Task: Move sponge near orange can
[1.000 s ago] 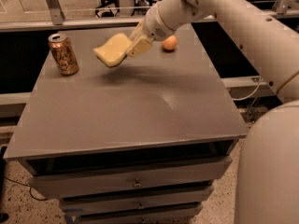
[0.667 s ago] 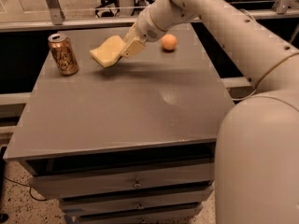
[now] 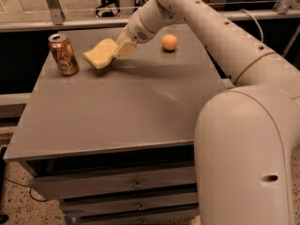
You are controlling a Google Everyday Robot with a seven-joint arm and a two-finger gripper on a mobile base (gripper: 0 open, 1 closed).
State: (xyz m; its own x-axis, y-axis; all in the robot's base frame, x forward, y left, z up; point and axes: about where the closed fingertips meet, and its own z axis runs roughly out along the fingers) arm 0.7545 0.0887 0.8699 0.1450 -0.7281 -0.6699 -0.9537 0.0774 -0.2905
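Note:
The pale yellow sponge (image 3: 100, 53) is held in my gripper (image 3: 118, 50), tilted, low over the grey table top at the back left. The gripper's cream fingers are shut on the sponge's right end. The orange can (image 3: 63, 55) stands upright near the table's left edge, a short gap to the left of the sponge. My white arm reaches in from the upper right.
A small round orange ball (image 3: 169, 42) lies at the back of the table (image 3: 122, 111), right of the gripper. Drawers are below the table's front edge. My white arm's bulk fills the lower right. A glass rail runs behind the table.
My gripper has carried the sponge left and down, closer to the orange can. The can and ball have not moved.

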